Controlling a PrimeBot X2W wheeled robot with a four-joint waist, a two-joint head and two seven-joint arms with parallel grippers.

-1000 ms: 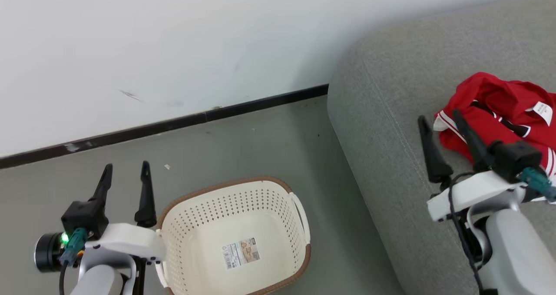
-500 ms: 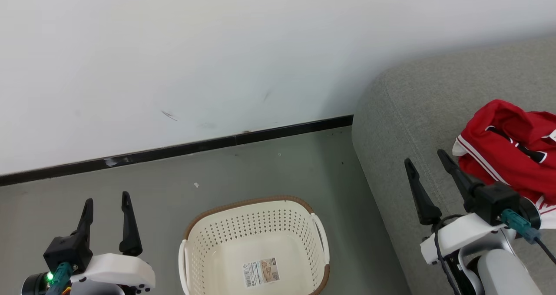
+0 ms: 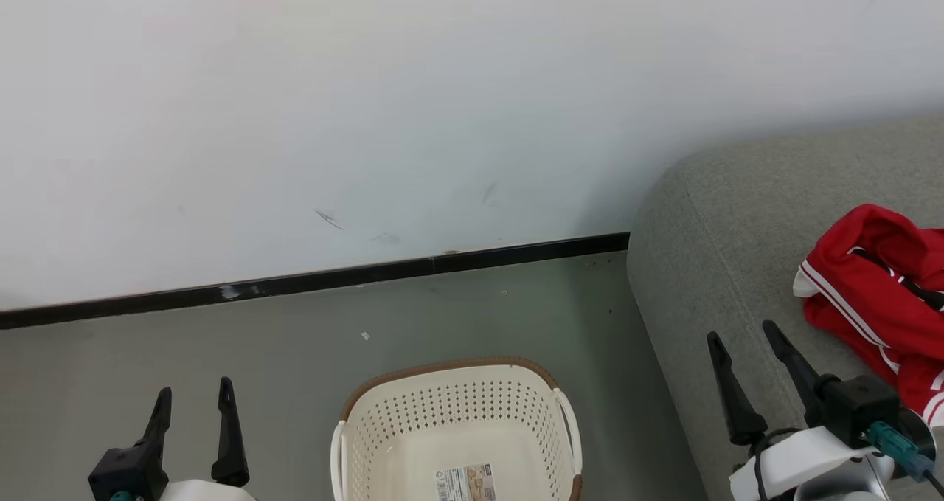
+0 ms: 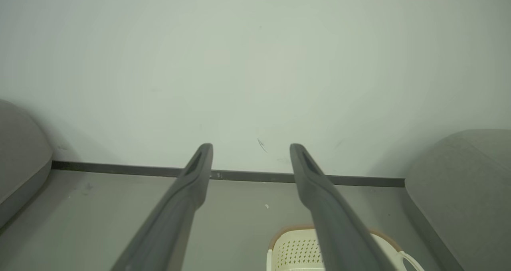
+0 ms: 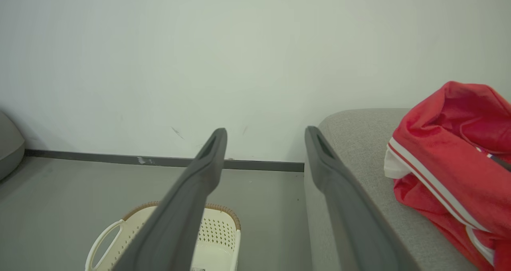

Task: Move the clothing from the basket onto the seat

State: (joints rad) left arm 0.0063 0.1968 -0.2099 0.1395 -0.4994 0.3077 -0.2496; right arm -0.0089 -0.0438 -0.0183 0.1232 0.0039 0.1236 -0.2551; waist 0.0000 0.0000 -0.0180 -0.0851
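Observation:
The red clothing (image 3: 881,294) with white stripe trim lies crumpled on the grey seat (image 3: 730,228) at the right; the right wrist view has the clothing (image 5: 447,163) on the seat (image 5: 359,131) too. On the floor at the bottom centre stands the cream basket (image 3: 457,427) with a brown rim, holding nothing but a label sticker. My right gripper (image 3: 741,331) hangs open above the seat's front edge, left of the clothing and apart from it. Left of the basket, my left gripper (image 3: 193,390) is open over the floor. The basket's rim (image 4: 297,229) shows behind the left fingers.
A white wall with a black skirting board (image 3: 310,283) runs across behind the grey floor (image 3: 221,346). Another grey cushion (image 4: 20,151) sits at the far left of the left wrist view. Open floor lies between it and the basket.
The camera has tilted up, so basket, seat and both grippers sit lower in the picture. Both grippers stay open and the clothing has not moved on the seat.

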